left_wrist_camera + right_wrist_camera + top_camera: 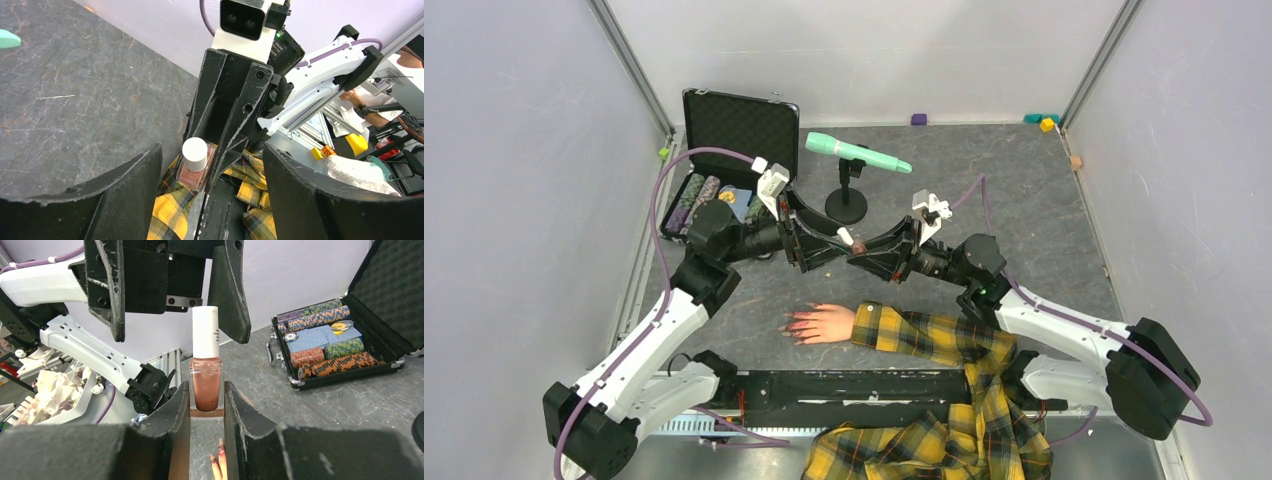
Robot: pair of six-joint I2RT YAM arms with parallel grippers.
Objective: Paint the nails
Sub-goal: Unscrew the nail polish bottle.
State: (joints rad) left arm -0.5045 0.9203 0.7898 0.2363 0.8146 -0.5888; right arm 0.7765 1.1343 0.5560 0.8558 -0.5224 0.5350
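Right gripper [206, 399] clenched on the polish bottle [205, 385], above glossy red-pink nails [792, 325].
Left gripper [212, 150] is spread wide, flanking the white cap [194, 154] without touching. The nails tip a pale mannequin hand [826, 323] lying flat on the table [1044, 210], fingers pointing left, plaid sleeve [924, 335] trailing right.

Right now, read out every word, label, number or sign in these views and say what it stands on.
Nothing here reads clearly enough to quote.
On the white cap of the polish bottle: fine dark print down one edge, too small to read.
On the poker chips in the open case: edge stripes only, and any face markings are too blurred to read.
Top and left wrist views: no lettering shows.
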